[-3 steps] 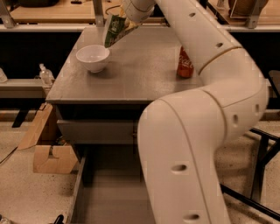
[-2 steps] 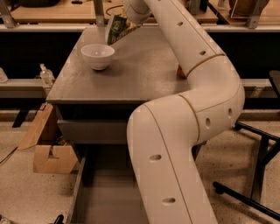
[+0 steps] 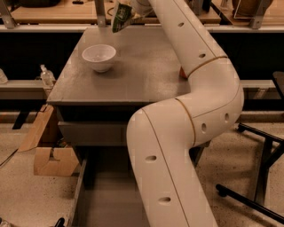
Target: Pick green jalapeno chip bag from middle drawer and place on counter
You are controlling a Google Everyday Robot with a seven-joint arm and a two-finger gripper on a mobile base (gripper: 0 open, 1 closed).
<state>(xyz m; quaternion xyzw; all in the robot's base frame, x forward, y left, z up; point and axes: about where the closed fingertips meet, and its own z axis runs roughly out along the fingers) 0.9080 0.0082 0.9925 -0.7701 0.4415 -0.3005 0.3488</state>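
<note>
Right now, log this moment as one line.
phase: placing; end effector: at counter far edge, releasing green jalapeno chip bag; middle drawer: open

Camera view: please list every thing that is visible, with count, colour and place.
counter: one, grey, centre.
green jalapeno chip bag: one, green and white, tilted above the counter's far edge, being released by the gripper.
white bowl: one, white, on the counter, far left.
red can: one, red, on the counter, mostly hidden behind the arm.
middle drawer: one, grey, pulled open, bottom.
cardboard box: one, brown, floor, left.
bottle: one, clear, left ledge.
arm: one, white, bottom to top.
gripper: one, top edge, opening to release the bag.
</note>
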